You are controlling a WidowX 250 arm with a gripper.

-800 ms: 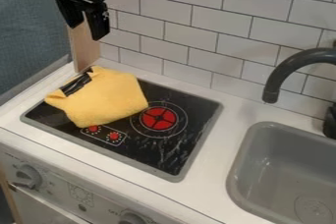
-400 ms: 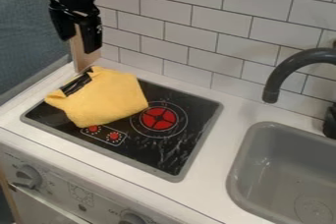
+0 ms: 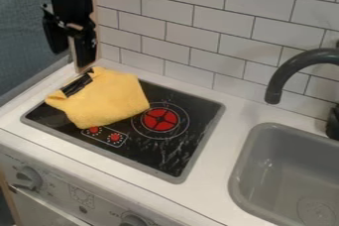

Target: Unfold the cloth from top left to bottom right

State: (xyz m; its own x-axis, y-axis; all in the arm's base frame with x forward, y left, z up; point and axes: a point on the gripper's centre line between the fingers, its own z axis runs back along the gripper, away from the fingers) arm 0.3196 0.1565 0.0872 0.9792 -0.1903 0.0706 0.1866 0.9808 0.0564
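Observation:
The gripper hangs at the upper left, above the back left corner of the stove, its two fingers apart with nothing between them. Below it and slightly to the right, not touched by it, lies the yellow cloth. The cloth is bunched over the left part of the black stove top, with a narrow gap at its upper left where dark surface shows between two raised corners.
A red burner mark is just right of the cloth. The grey sink and dark faucet stand at the right. Behind runs a white tiled wall; a wooden post rises at the back left corner.
The gripper has come down and shifted a little to the left. The cloth has kept its place and shape.

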